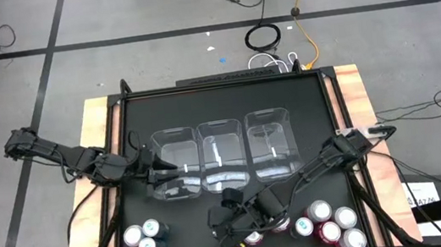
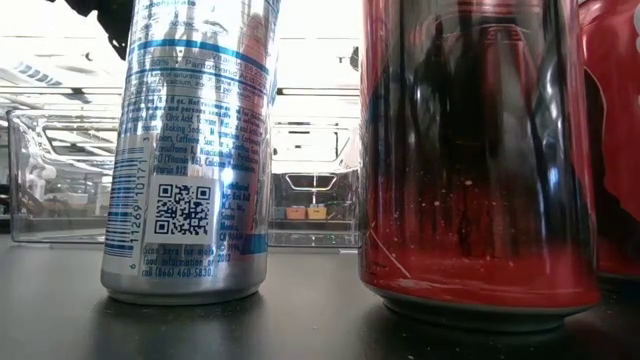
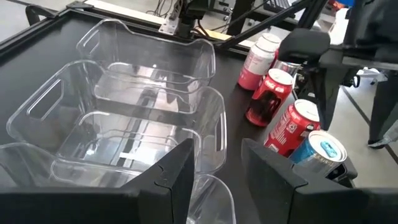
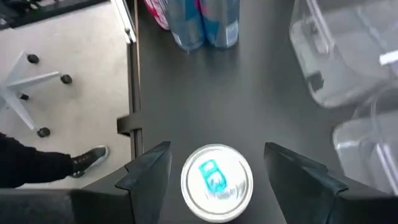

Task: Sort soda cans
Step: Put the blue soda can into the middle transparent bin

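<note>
A: Where is your right gripper (image 4: 214, 163)?

B: It is low over the table's front edge, near the six o'clock spot in the high view. Its two fingers stand apart, one on each side of a can with a blue tab (image 4: 216, 174). You can see a gap on both sides, so they are not squeezing it. Whether it touches, I cannot tell.

A: And your left gripper (image 3: 217, 167)?

B: It sits over the left clear bin (image 1: 176, 158), at about nine o'clock from the table's middle. Its fingers stand apart and hold nothing.

A: Where are the soda cans?

B: One small bunch (image 1: 142, 241) stands at about seven o'clock, near the front left corner. A bigger bunch (image 1: 329, 224) stands at about five o'clock, near the front right. From the left wrist you see a pink can (image 3: 257, 60), two red cans (image 3: 267, 96) and a blue one (image 3: 318, 152) in a row beside the bins.

A: And the bins?

B: Three clear bins (image 1: 222, 150) stand side by side in the middle of the black table (image 1: 226, 101). I see no can in them.
</note>
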`<state>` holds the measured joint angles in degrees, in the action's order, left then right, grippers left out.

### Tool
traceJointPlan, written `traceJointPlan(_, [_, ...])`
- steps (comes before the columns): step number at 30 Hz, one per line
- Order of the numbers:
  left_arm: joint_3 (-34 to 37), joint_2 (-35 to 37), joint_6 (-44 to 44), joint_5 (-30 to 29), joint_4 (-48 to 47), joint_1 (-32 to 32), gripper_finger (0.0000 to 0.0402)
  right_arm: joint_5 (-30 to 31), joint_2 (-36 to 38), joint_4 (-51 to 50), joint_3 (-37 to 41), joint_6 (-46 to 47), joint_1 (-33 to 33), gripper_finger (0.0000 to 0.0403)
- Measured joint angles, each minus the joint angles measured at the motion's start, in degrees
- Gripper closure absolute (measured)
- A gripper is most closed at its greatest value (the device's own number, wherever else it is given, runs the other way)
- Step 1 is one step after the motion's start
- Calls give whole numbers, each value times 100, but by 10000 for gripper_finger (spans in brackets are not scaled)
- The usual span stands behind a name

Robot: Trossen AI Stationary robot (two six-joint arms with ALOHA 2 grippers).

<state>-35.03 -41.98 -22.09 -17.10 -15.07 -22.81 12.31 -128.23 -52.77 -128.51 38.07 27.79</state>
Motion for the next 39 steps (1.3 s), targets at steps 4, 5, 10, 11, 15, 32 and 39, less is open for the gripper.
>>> traceJointPlan(4, [0, -2, 0, 0, -99, 1, 259, -73, -26, 3, 0, 87, 2, 154])
traceJointPlan(5, [0, -2, 0, 0, -103, 0, 259, -71, -24, -3, 0, 87, 3, 154])
traceJointPlan(10, [0, -2, 0, 0, -112, 1, 259, -52, -22, -298, 0, 205, 7, 154])
traceJointPlan(11, [0, -2, 0, 0, -112, 0, 259, -49, -34, -332, 0, 235, 7, 154])
traceJointPlan(15, [0, -1, 0, -1, -119, 0, 259, -96, -123, -313, 0, 305, 20, 154])
traceJointPlan(32, [0, -2, 0, -2, -208, 0, 259, -191, -142, -317, 2, 318, 45, 154])
traceJointPlan(39, [0, -2, 0, -2, -207, 0, 259, -194, -142, -260, 2, 325, 44, 154])
